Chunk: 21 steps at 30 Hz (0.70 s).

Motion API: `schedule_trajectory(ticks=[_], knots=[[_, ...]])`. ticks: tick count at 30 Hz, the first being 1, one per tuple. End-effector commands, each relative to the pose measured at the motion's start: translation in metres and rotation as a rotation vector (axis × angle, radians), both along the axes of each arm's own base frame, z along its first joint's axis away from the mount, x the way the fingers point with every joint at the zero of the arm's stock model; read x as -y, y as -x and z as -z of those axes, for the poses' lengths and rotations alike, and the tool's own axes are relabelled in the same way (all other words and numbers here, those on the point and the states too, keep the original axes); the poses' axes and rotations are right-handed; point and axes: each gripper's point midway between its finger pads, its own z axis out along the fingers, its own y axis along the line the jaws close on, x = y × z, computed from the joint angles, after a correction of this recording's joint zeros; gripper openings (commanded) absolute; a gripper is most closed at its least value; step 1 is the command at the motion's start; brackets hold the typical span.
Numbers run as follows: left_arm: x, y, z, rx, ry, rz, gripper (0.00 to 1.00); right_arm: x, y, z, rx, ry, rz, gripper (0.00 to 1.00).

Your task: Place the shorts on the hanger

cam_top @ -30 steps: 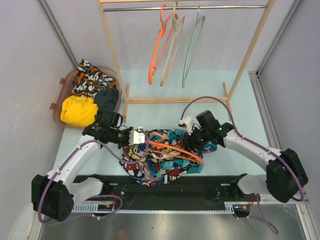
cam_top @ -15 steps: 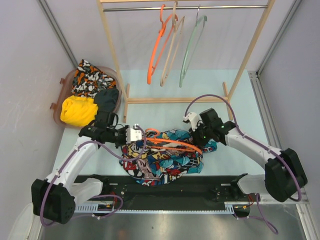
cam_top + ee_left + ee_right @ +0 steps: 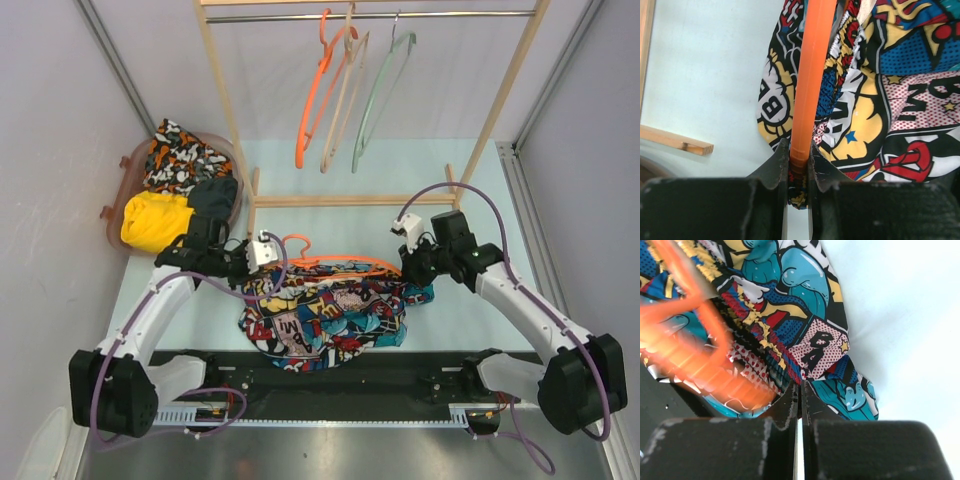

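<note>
The left gripper (image 3: 799,165) clamped the hanger (image 3: 807,75) rod; the right gripper (image 3: 800,392) was closed, seemingly pinching the shorts (image 3: 805,285).

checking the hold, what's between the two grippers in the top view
In the top view, the thin orange hanger runs between the left gripper and right gripper, with the comic-print shorts bunched along it.

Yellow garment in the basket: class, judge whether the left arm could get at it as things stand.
Probably not yet. The yellow garment lies uncovered in the basket beside the left arm, nothing between, but the left hand is shut on the orange hanger and must let go first.
</note>
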Motion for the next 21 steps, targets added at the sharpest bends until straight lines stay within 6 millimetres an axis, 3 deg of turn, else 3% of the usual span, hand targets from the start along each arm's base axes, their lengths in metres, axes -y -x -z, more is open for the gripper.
schedule_trajectory(ticks=[1,8,18,19,21], knots=[[-0.040,-0.029,0.003,0.048,-0.175,-0.138,0.00,0.033,0.000,-0.010,0.029,0.098,0.065,0.00],[-0.043,-0.040,0.003,0.094,-0.236,-0.134,0.00,0.039,-0.009,-0.028,0.058,0.073,0.093,0.00],[-0.020,-0.046,-0.007,0.117,-0.240,-0.121,0.00,0.024,-0.019,-0.050,0.075,0.012,0.081,0.00],[-0.017,-0.046,-0.010,0.111,-0.223,-0.127,0.00,0.022,-0.018,-0.052,0.078,0.007,0.074,0.02],[-0.010,-0.044,-0.015,0.109,-0.194,-0.111,0.00,0.018,-0.017,-0.056,0.076,-0.007,0.063,0.16]])
